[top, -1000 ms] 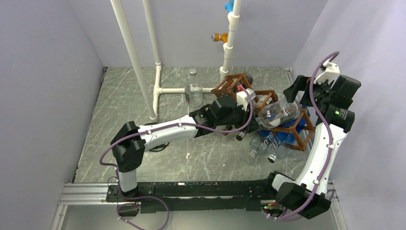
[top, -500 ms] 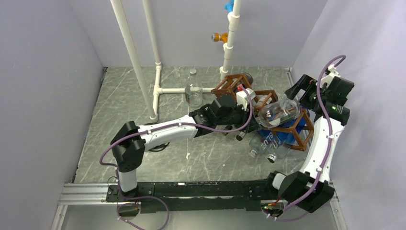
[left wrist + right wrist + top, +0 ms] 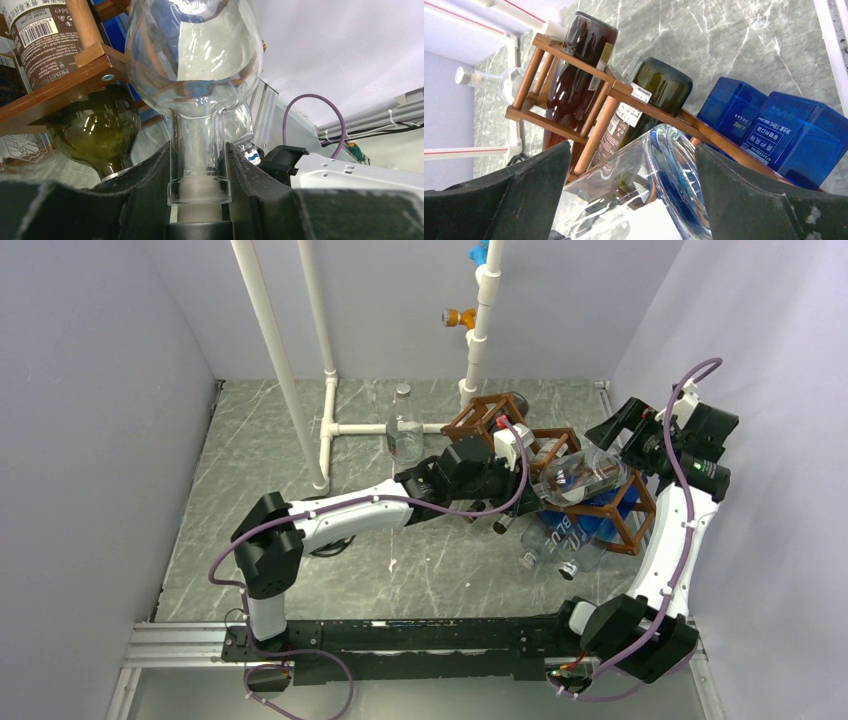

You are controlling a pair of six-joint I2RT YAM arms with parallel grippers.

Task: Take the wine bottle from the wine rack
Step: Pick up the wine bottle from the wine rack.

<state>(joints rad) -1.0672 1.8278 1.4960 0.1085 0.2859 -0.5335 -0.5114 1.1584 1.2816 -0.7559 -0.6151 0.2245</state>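
The reddish-brown wooden wine rack (image 3: 548,445) stands at the right of the floor, also seen in the right wrist view (image 3: 574,95). A clear glass wine bottle (image 3: 583,476) lies tilted on its top tier. My left gripper (image 3: 516,480) is shut on the bottle's neck (image 3: 199,150), one finger (image 3: 150,185) on each side, with the stopper low between them. My right gripper (image 3: 623,445) is open, its fingers (image 3: 526,200) on either side of the bottle's base (image 3: 664,185). I cannot tell if they touch it.
A dark red bottle (image 3: 580,65) and a green bottle (image 3: 659,85) lie in the rack's cells, with blue boxes (image 3: 774,130) behind. More bottles (image 3: 556,540) lie by the rack. A clear bottle (image 3: 403,425) stands by the white pipes (image 3: 275,360). The right wall is close.
My right gripper has come down and turned until its fingers sit on either side of the clear bottle's base. The left arm and the bottle have barely moved.
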